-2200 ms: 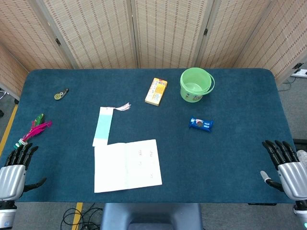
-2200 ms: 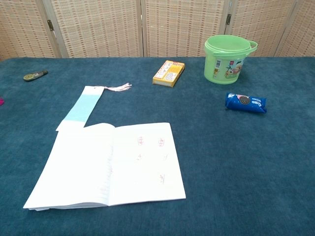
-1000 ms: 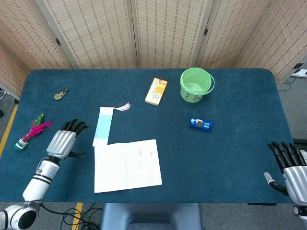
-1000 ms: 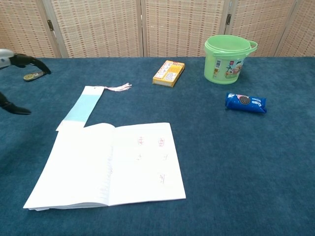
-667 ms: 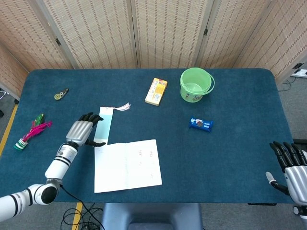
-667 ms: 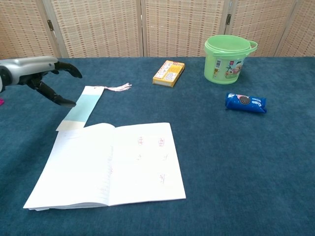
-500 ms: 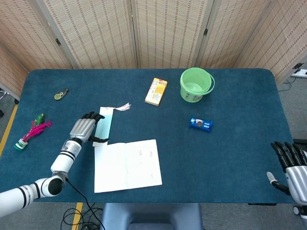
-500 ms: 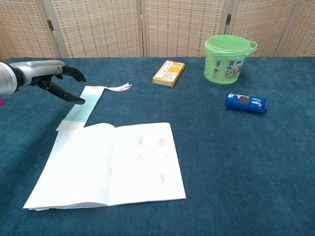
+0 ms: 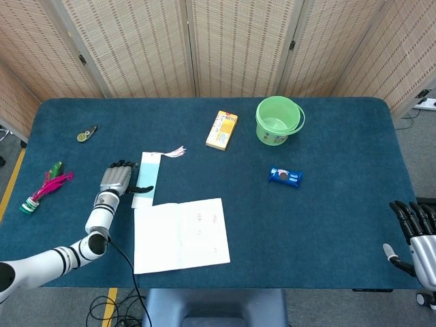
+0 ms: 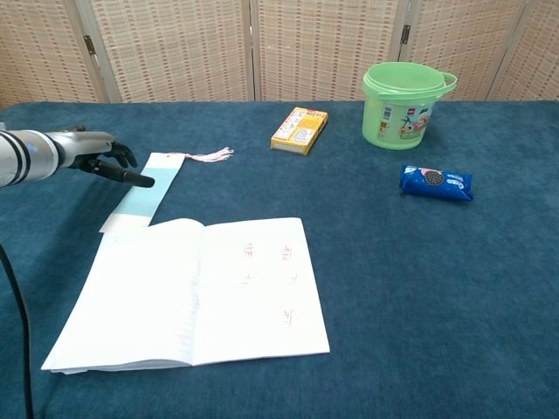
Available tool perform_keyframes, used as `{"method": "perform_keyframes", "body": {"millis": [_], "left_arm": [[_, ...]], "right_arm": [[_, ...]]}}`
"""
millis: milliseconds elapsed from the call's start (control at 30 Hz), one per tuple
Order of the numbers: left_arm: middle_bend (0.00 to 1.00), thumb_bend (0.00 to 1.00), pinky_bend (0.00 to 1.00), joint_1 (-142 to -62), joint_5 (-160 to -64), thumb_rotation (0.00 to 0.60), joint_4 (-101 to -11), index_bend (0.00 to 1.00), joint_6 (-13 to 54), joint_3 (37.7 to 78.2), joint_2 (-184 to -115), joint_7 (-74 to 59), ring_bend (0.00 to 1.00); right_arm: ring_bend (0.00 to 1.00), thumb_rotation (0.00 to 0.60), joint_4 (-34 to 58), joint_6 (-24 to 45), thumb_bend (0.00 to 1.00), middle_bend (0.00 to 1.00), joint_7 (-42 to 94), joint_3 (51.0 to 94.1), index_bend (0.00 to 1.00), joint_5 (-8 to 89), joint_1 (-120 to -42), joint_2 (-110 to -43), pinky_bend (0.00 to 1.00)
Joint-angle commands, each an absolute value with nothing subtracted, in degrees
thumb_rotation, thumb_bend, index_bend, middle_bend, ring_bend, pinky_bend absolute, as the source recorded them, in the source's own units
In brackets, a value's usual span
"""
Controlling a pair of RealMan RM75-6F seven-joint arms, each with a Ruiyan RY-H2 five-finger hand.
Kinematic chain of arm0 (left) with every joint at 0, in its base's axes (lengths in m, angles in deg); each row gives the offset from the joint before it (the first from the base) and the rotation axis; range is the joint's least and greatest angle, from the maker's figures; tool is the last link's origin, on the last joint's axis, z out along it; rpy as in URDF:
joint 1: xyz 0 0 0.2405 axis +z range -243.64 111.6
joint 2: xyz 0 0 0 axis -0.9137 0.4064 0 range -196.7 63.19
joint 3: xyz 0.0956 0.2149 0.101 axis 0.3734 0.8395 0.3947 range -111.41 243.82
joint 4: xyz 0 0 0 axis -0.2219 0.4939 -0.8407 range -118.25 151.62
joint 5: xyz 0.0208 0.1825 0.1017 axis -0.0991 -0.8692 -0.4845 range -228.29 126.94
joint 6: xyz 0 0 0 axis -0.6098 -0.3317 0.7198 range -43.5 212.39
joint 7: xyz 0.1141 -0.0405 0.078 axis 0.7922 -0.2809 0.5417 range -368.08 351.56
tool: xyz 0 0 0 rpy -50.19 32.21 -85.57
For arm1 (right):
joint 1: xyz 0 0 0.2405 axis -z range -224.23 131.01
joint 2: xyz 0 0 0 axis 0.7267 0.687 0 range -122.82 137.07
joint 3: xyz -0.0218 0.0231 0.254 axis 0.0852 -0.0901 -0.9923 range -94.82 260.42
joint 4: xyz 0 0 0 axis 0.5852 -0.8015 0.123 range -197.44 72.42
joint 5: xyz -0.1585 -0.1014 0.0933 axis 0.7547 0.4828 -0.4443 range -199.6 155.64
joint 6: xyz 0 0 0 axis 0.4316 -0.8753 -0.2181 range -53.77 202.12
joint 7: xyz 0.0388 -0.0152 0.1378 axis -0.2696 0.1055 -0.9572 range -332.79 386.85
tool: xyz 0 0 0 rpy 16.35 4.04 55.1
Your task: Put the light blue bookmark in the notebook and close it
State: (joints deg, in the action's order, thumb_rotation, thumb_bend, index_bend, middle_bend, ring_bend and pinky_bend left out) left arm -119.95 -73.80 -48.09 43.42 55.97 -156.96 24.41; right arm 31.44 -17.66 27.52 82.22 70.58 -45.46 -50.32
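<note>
Left hand (image 9: 117, 178): your left hand is stretched low over the blue table (image 9: 327, 225), palm down, fingers apart and holding nothing; the thumb (image 10: 131, 177) points out sideways toward the bookmark (whether its tip touches the paper cannot be told).
Left arm: your forearm runs back from the hand toward the near left corner, lying close to the cloth.
Light blue bookmark (image 9: 146, 180): it lies flat just to the right of your left hand, long axis running away from you, with its pale tassel (image 9: 174, 152) trailing off the far end.
Notebook (image 9: 180, 235): it lies open, pages up, nearer you than the hand and to its right; the bookmark's near end sits just beside the notebook's far left corner.
Right hand (image 9: 417, 238): your right hand sits well apart at the near right edge of the table, fingers straight, spread and holding nothing (only the head view shows it).
Beyond the bookmark: a yellow box (image 9: 222, 130) and a green bucket (image 9: 278, 120) stand further right toward the far side, with a blue snack packet (image 9: 285, 176) nearer than the bucket.
Left of your left hand: a pink feathered shuttlecock (image 9: 45, 186) lies near the table's left edge, and a small dark tape dispenser (image 9: 86, 133) lies further away.
</note>
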Motion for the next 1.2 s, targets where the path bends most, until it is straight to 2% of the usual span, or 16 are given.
{"method": "perform_keyframes", "body": {"millis": [33, 367, 700, 900, 1200], "left_arm": [[0.17, 0.08, 0.13, -120.8, -73.1, 0.221, -46.6, 0.19, 42.7, 56.9, -158.2, 25.8, 0.05], [0.17, 0.07, 0.13, -122.4, -73.4, 0.221, -45.6, 0.19, 41.2, 58.7, -160.1, 29.8, 0.05], [0.17, 0.07, 0.12, -123.6, -72.4, 0.216, -46.5, 0.19, 41.2, 58.5, -161.3, 31.7, 0.05], [0.17, 0.07, 0.12, -124.4, -71.8, 0.217, -49.6, 0.19, 42.1, 58.1, -160.7, 31.7, 0.05], [0.17, 0.07, 0.12, -125.4, -76.5, 0.219, -58.4, 0.19, 40.8, 58.9, -159.1, 31.1, 0.05]], "right_arm": [[0.05, 0.600, 31.4, -17.6, 0.26, 0.11, 27.5, 82.2, 0.06, 70.4, -45.4, -50.3, 0.07], [0.05, 0.600, 31.3, -17.0, 0.26, 0.11, 27.5, 82.1, 0.07, 70.2, -45.7, -50.2, 0.07], [0.05, 0.600, 31.1, -16.9, 0.26, 0.11, 27.4, 82.0, 0.07, 69.8, -45.5, -50.1, 0.07], [0.05, 0.600, 30.9, -17.2, 0.26, 0.11, 27.2, 82.0, 0.07, 69.8, -45.3, -50.2, 0.07], [0.05, 0.600, 30.7, -17.9, 0.26, 0.11, 26.9, 82.1, 0.06, 69.9, -44.8, -50.1, 0.07]]}}
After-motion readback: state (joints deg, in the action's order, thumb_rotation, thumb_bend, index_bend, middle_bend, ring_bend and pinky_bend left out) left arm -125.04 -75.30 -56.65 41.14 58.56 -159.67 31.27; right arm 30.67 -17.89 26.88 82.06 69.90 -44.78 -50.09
